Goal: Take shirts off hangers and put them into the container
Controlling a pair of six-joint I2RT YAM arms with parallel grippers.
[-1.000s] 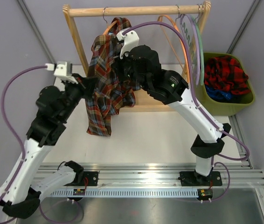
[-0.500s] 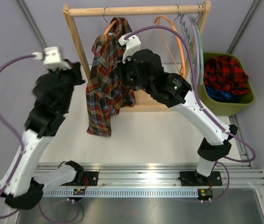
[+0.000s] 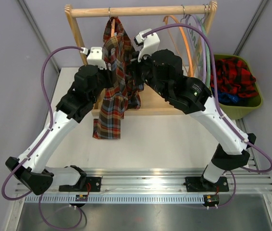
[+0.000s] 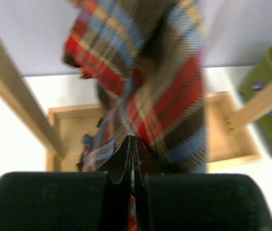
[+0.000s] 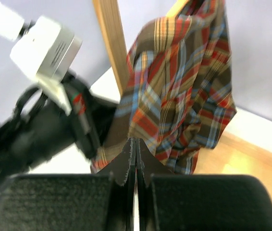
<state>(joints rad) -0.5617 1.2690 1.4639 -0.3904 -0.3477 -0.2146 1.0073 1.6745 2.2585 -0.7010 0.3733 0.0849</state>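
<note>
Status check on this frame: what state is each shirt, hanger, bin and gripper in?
tartan shirt: hanging from the rail
red-and-black shirt: lying in the container
blue shirt: in the container, partly under the red-and-black one
empty hangers: hanging at the rail's right end
left gripper: shut
right gripper: shut

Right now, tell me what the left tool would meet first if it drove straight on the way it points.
Probably the hanging brown, navy and orange-red tartan flannel shirt: it fills the view just beyond the left tool; exact gap unclear.
</note>
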